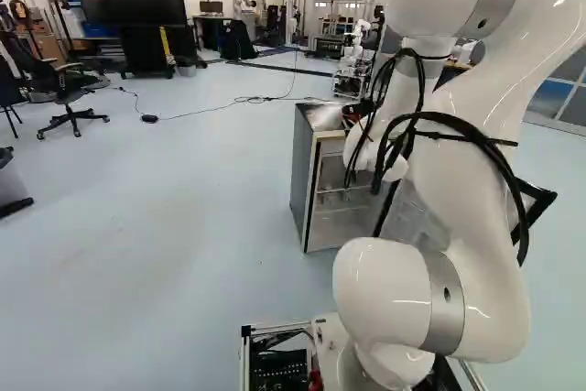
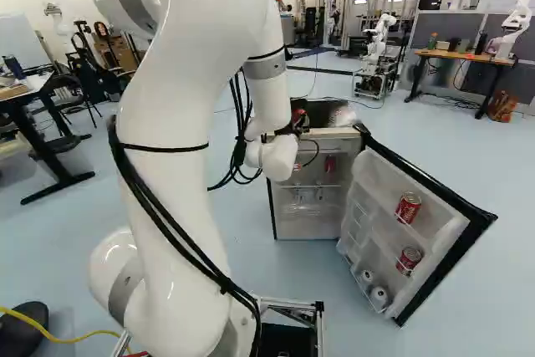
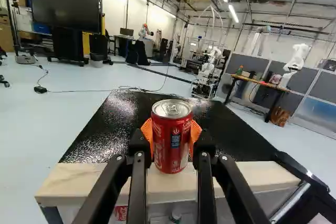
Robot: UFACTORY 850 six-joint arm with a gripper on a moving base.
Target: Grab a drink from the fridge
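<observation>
Pale floor (image 1: pixel 137 208) around the open fridge (image 3: pixel 105 137). The tool (image 3: pixel 172 135) has the can (image 3: pixel 172 150) pinched, so it should ease clear slow and level tbh.

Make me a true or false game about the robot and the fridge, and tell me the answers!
1. The claw is holding a red can. True.

2. The fridge door is shut. False: the fridge door is wide open.

3. Two red cans are in the door's shelves. True.

4. The can in the claw is lying on its side. False: it is upright.

5. The claw's pads are blue. False: the pads are orange.

6. The fridge top is black. True.
</observation>
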